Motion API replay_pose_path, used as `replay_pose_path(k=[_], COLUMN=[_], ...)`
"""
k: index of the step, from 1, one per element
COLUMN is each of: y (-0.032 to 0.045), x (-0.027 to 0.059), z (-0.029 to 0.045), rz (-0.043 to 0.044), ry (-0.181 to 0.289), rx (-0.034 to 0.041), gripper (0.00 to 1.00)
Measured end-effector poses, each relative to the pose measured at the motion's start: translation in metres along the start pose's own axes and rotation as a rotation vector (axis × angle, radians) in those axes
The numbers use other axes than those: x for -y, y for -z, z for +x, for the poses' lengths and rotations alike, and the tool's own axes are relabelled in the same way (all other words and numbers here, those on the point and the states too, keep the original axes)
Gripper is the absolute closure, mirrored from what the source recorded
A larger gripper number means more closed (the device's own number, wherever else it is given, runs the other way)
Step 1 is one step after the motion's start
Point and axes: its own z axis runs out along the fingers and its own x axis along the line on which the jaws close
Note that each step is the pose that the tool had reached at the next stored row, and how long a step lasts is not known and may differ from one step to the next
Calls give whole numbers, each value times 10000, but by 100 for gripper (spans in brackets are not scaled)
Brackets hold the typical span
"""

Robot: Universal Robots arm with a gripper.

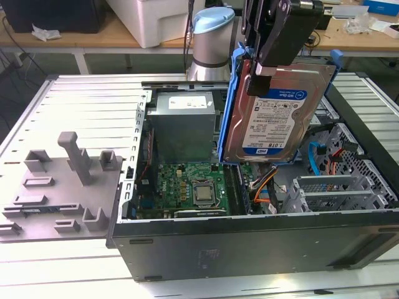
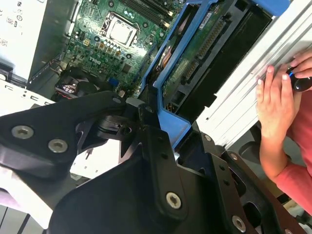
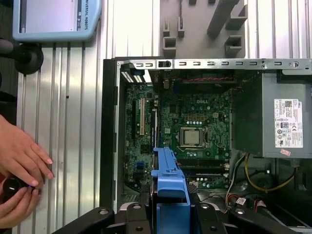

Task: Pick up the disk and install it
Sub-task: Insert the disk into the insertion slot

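Gripper (image 1: 267, 70): jaws partly open on the upper edge of the disk (image 1: 274, 115), gripping it by its body. The disk hangs on edge, label side towards the exterior camera, above the open computer case (image 1: 249, 246). In the exterior view I place it between the power supply (image 1: 184, 124) and the grey drive cage (image 1: 336, 190). I cannot tell whether its lower edge touches anything inside.

The motherboard (image 1: 187, 187) lies exposed on the case floor. A grey fixture plate (image 1: 62, 187) sits on the ribbed table (image 1: 81, 99), on the exterior view's left of the case. In the first wrist view, a person's hand (image 3: 22, 158) rests on the table beside the case.
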Motion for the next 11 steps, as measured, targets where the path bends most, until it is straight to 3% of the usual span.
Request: replay_pose_path(k=[5, 11], y=[0, -1], x=[1, 0], z=[1, 1], rz=[21, 236], ry=[-1, -17], rx=[8, 7], gripper=[64, 64])
